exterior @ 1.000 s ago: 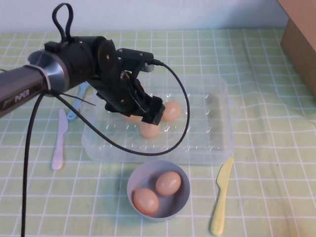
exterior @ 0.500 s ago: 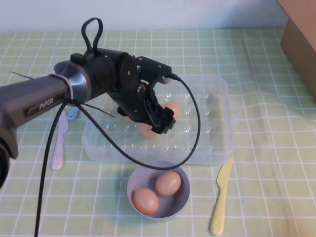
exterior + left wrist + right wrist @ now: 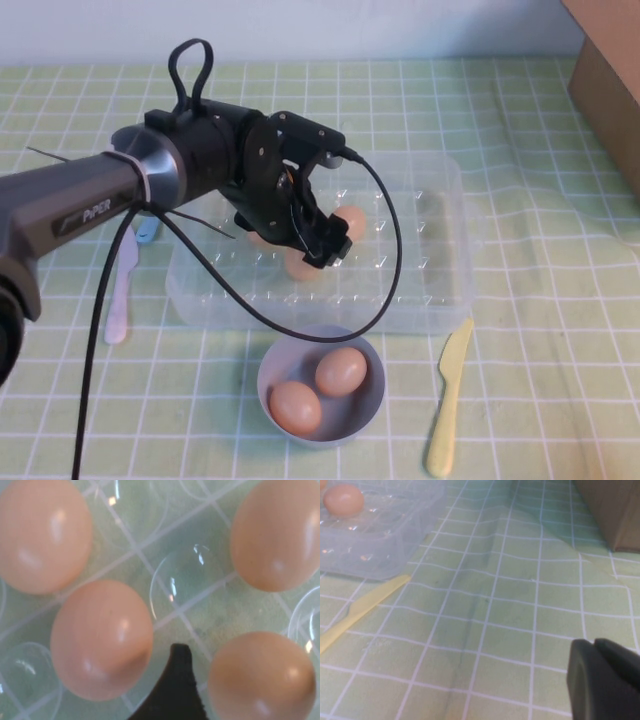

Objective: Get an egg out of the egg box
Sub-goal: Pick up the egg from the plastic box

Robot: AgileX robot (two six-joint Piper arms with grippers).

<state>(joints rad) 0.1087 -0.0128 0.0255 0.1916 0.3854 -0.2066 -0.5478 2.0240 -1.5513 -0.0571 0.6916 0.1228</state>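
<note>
Over the egg box (image 3: 440, 250), left gripper (image 3: 325, 245): little changed from half a second back, a touch lower and nearer the eggs; a second ago it stood further left. Jaws apart, holding nothing. One finger (image 3: 172, 690) shows between two eggs, touching neither.
Egg box: four eggs by the wrist view, egg (image 3: 100, 640) just beside the finger.
Bowl (image 3: 275, 365): two eggs.
Right gripper (image 3: 605, 680): well apart, over the checked cloth (image 3: 485, 605); jaws shut, holding nothing.

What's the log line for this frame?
left gripper: open, above eggs in egg box | right gripper: parked off to the side | bowl: two eggs
</note>
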